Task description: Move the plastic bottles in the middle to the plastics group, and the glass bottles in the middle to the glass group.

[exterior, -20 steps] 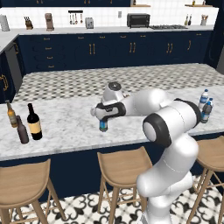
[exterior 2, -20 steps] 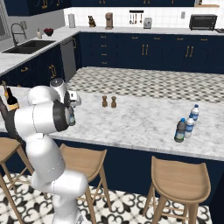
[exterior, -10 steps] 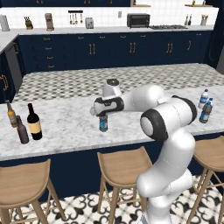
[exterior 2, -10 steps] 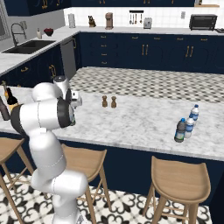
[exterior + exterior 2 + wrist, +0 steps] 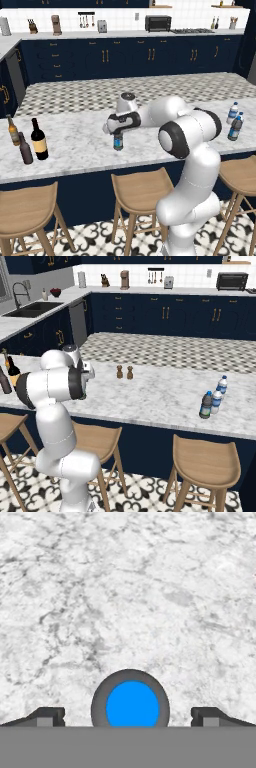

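**Hand view: jaws wide apart over a blue-capped bottle**

Hand view looks straight down on the blue cap of a small grey-tinted clear plastic water bottle [image 5: 130, 707], centred between the two dark fingertips [image 5: 44, 717]. Jaws of the gripper [image 5: 129, 718] spread fully, with clear gaps on both sides of the cap; no contact visible, nothing pinched. Around the cap, bare white marble counter [image 5: 125, 587].

Left base view adds the wider setting: same bottle standing upright [image 5: 118, 141] near the counter's front edge, directly under the gripper [image 5: 117, 131], bottle top hidden by the hand. Far left on the counter [image 5: 75, 142], a tall dark wine bottle with a tan-yellow label [image 5: 38, 140] just beside a plain dark brown slim bottle [image 5: 24, 148] and an amber-brown bottle with a pale label [image 5: 12, 131]. Far right, a second grey-tinted water bottle [image 5: 235, 127] next to a whitish clear water bottle with blue cap [image 5: 232, 113].

Right base view hides the bottle under the hand behind the white arm, but shows two small brown shakers [image 5: 124, 372] mid-counter and the right-end cluster of water bottles [image 5: 212, 399] more clearly, well apart from the gripper [image 5: 83, 391].
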Available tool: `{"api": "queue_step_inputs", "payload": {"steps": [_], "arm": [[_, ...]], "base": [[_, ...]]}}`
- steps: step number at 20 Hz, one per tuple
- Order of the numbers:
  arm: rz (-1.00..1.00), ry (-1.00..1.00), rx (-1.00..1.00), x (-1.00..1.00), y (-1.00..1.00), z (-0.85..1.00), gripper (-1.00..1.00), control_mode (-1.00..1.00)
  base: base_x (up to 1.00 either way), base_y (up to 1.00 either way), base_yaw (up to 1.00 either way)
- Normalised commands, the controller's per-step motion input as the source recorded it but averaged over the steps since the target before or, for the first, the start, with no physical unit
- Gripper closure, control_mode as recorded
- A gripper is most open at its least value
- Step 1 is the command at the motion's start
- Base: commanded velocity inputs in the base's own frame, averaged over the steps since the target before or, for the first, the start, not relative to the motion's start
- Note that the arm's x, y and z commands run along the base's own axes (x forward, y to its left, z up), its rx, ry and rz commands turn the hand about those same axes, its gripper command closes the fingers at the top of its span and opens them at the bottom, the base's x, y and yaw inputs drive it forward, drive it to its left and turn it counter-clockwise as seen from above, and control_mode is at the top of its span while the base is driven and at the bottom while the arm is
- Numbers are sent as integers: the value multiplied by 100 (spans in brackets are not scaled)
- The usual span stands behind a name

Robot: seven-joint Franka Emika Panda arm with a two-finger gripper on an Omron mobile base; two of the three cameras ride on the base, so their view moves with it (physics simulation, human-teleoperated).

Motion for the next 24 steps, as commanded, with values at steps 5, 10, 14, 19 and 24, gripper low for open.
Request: {"api": "queue_step_inputs", "payload": {"steps": [5,10,14,19,24], "arm": [[-1,-5,0,1,0,-2,-100,-100],[0,0,0,0,0,0,100,-100],[0,0,0,0,0,0,100,-100],[-2,0,-3,0,-8,9,100,-100],[-10,1,0,0,-52,52,100,-100]], "base": [[0,0,0],[0,0,0],[0,0,0],[0,0,0],[0,0,0]]}}
